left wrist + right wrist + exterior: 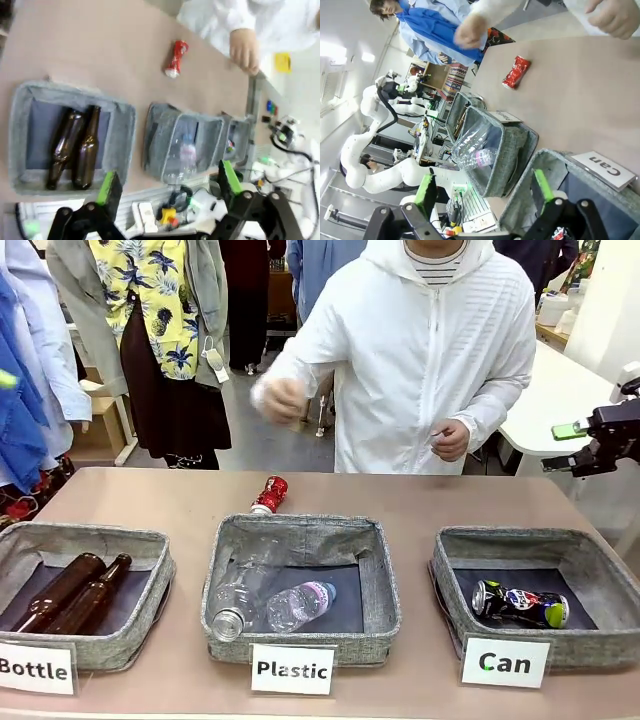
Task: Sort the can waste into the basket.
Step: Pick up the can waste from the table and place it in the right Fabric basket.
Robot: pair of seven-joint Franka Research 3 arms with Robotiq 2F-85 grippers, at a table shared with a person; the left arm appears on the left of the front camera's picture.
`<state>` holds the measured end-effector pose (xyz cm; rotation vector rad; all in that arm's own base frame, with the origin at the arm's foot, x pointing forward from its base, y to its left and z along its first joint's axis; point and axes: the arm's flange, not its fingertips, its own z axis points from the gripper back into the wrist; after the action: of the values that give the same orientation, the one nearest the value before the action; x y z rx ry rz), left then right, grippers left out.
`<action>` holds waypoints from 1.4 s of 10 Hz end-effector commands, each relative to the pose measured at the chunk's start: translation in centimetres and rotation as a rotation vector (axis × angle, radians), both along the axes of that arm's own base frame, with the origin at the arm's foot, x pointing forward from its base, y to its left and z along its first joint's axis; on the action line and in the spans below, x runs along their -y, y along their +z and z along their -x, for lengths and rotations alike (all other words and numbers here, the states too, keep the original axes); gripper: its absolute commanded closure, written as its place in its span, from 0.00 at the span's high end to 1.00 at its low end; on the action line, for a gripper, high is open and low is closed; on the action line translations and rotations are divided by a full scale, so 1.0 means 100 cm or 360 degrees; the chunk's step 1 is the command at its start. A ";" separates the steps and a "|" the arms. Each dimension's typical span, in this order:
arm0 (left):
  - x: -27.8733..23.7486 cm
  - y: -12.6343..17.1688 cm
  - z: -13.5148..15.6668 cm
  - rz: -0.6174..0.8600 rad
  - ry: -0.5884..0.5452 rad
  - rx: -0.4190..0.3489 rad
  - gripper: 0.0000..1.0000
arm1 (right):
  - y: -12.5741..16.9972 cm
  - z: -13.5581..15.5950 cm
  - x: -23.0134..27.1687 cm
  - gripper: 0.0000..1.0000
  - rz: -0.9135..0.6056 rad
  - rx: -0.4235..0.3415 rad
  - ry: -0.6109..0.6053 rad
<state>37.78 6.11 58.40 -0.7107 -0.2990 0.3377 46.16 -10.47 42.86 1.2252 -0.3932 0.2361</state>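
Here, the left end effector [167,180] hangs over the near edge of the surface [100,45], its jaws spread wide with nothing between them; the right end effector [483,184] is likewise fully spread and empty, touching nothing, raised at the right side near the basket [452,545] signed "Can"; the dark can [520,604] lies on its side inside that basket; the red can [269,494] lies on the surface just behind the middle basket [300,530], signed "Plastic", below a person's hand [283,400].
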 end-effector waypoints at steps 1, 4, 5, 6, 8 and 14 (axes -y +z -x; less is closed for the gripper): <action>0.071 0.005 -0.046 -0.0225 0.0112 -0.0167 1.00 | 0.002 0.000 0.002 1.00 -0.0002 0.0029 0.0017; 0.222 -0.022 -0.121 -0.0672 -0.0021 -0.0250 1.00 | 0.002 0.000 0.002 1.00 -0.0002 0.0029 0.0017; 0.266 -0.040 -0.137 -0.0780 -0.0066 -0.0259 1.00 | 0.002 0.000 0.002 1.00 -0.0002 0.0029 0.0017; 0.300 -0.058 -0.151 -0.0859 -0.0073 -0.0264 1.00 | 0.002 0.000 0.002 1.00 -0.0002 0.0029 0.0017; 0.351 -0.099 -0.159 -0.0970 -0.0017 -0.0279 1.00 | 0.002 0.000 0.002 1.00 -0.0002 0.0029 0.0017; 0.378 -0.147 -0.159 -0.1030 -0.0127 -0.0310 1.00 | 0.002 0.000 0.002 1.00 -0.0002 0.0029 0.0017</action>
<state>54.21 -32.15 43.36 -0.0422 -0.1703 0.2042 46.16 -10.47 42.85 1.2253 -0.3928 0.2362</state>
